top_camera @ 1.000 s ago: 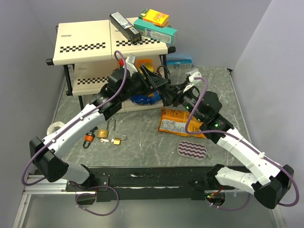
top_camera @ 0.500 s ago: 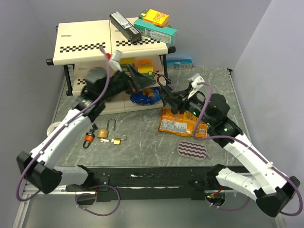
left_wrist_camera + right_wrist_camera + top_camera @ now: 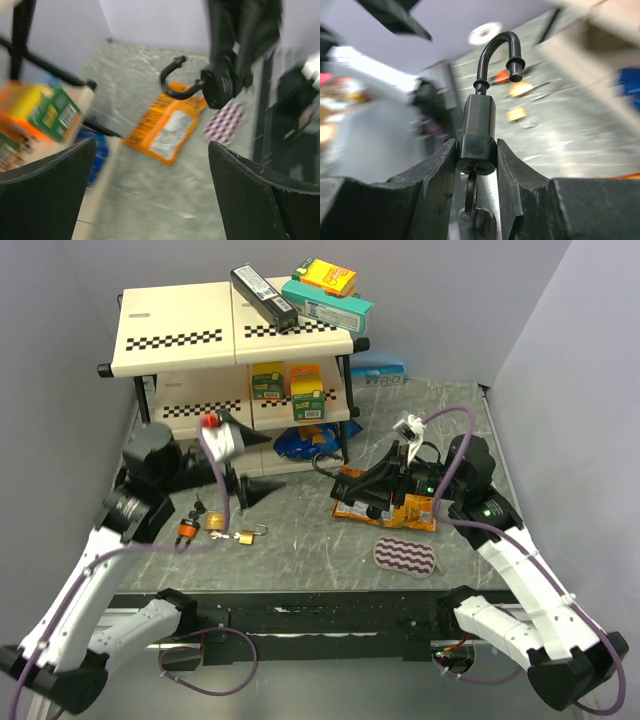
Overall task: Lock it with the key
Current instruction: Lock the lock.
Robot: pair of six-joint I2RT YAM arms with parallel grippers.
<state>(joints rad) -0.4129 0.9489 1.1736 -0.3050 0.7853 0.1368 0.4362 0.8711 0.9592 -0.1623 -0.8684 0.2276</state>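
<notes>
Grey marbled table (image 3: 300, 540) from above: the left gripper (image 3: 255, 465) hangs spread wide and empty below the shelf (image 3: 180, 340), near brass locks (image 3: 230, 530). The right gripper (image 3: 352, 488) reaches toward it over an orange bag (image 3: 385, 505).

Left wrist view: beyond the wide, empty fingers (image 3: 45, 190), the black padlock (image 3: 220, 85) sits in the right gripper, raised above the bag, its shackle (image 3: 175, 77) sprung open.

Right wrist view: both fingers clamp the padlock body upright, likely to steady it for locking. A key (image 3: 470, 197) seems to hang beneath, blurred.
</notes>
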